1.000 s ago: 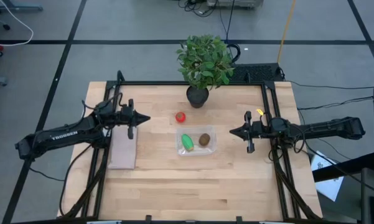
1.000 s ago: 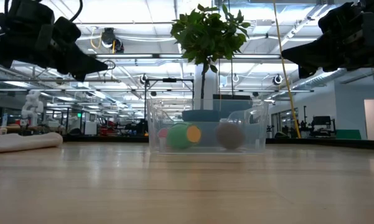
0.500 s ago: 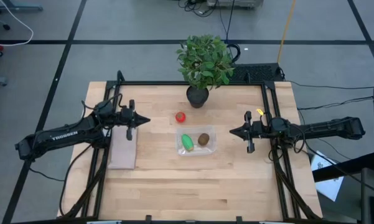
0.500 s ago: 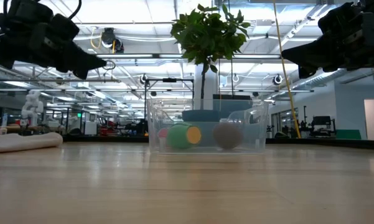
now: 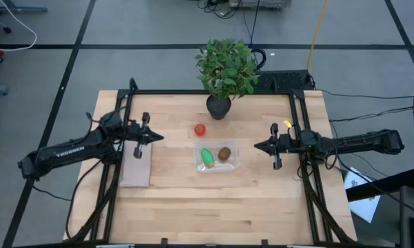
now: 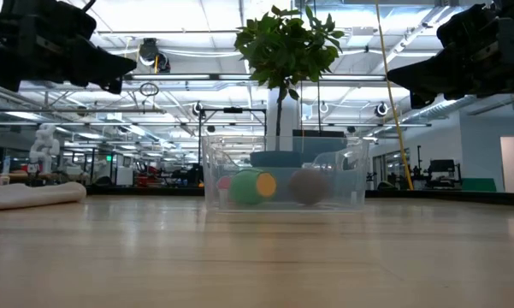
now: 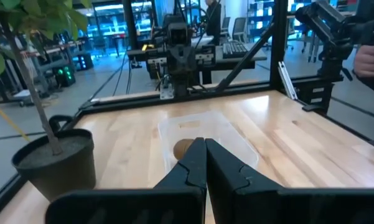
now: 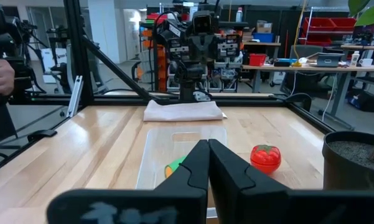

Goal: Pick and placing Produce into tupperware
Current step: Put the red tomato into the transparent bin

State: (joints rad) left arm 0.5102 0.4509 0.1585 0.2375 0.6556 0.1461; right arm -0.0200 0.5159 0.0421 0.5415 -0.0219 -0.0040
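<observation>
The clear tupperware (image 5: pixel 217 157) stands at the table's middle, holding the bright green oblong piece (image 5: pixel 207 157) and the brown kiwi (image 5: pixel 224 153). The red tomato (image 5: pixel 200 129) rests on the wood just beyond it, also in the right wrist view (image 8: pixel 265 157). My left gripper (image 5: pixel 158 138) is shut and empty, raised at the table's left over the pale slab. My right gripper (image 5: pixel 257 145) is shut and empty, raised to the tupperware's right.
A leafy potted plant (image 5: pixel 224 72) stands at the far middle. A flat pale slab (image 5: pixel 136 165) lies at the left under my left arm. A black frame (image 5: pixel 213 92) runs along the table's far and side edges. A person's hand shows beyond the table (image 7: pixel 370 59).
My left gripper has drawn back a little toward the table's left and near side and has risen slightly. The tupperware and the produce have stayed put, except the kiwi, which has shifted slightly left.
</observation>
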